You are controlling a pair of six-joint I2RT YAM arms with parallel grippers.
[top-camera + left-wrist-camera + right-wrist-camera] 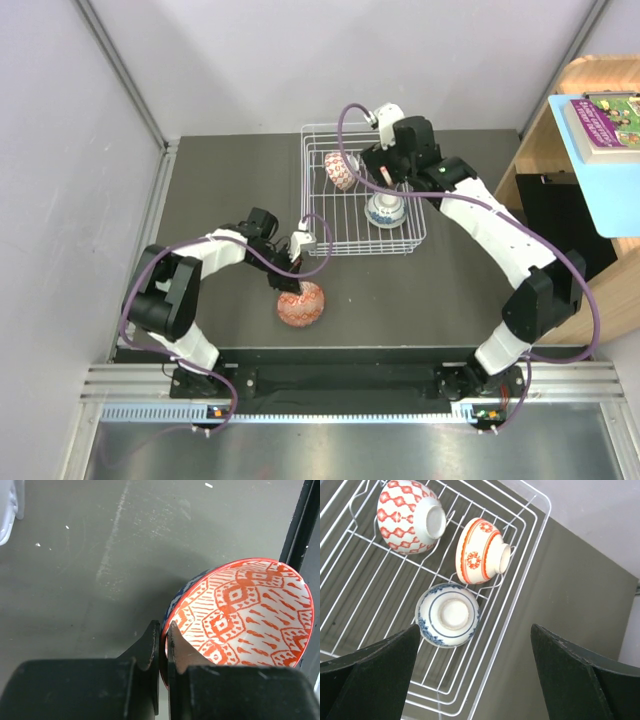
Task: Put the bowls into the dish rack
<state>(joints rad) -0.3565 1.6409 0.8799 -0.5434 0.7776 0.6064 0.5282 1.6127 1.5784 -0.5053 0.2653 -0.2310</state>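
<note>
The left pincer (162,647) is clamped tight on the rim of a tilted orange-red bowl (250,615); from above that bowl lies at the pincer's 6 o'clock, near the front edge of the tabletop (75,580); the dish rack (520,580) stands at its 1 o'clock, three bowls (447,615) inside; the right pincer (474,630) hangs above them, spread wide, holding nothing.

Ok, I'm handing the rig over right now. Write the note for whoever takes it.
Left gripper: jaws shut on the rim of a tilted orange-red bowl near the table front edge. A blue-patterned edge behind it is that bowl's own outer wall.
Right gripper: open, empty, above the dish rack.
Done: diamond-patterned bowl, orange-banded bowl and blue-and-white bowl are racked.
To do: rack the held bowl.
</note>
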